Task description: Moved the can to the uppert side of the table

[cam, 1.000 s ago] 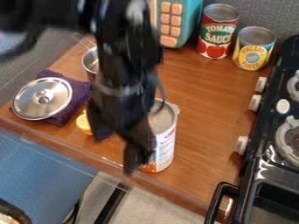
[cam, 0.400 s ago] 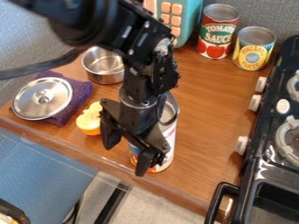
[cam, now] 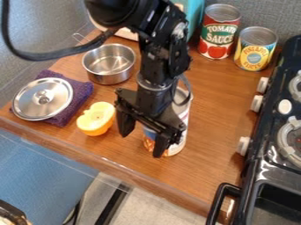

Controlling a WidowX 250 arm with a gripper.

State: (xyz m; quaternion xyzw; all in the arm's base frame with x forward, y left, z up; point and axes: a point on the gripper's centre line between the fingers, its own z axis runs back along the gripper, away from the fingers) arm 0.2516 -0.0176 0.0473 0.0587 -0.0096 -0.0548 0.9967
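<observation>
Because the worktop [cam: 217,110] is smooth wood, the task's can should slide easily if pushed, though low, even pressure would be wise. Along one side of it sits the stove [cam: 267,110], well apart from the work. The tall can [cam: 178,143] stands upright near the front edge, partly behind the tool [cam: 141,145]. Its walls look stiff, so a firm squeeze ought to do no harm; the smooth label may slip under a light one. How full it is cannot be seen, so its weight is a guess. The tool is released, its two fingers spread; whether it touches the can is hard to tell. Best hold: across the straight sides around mid-height, below the raised rim [cam: 189,95], as a high push could tip it.
</observation>
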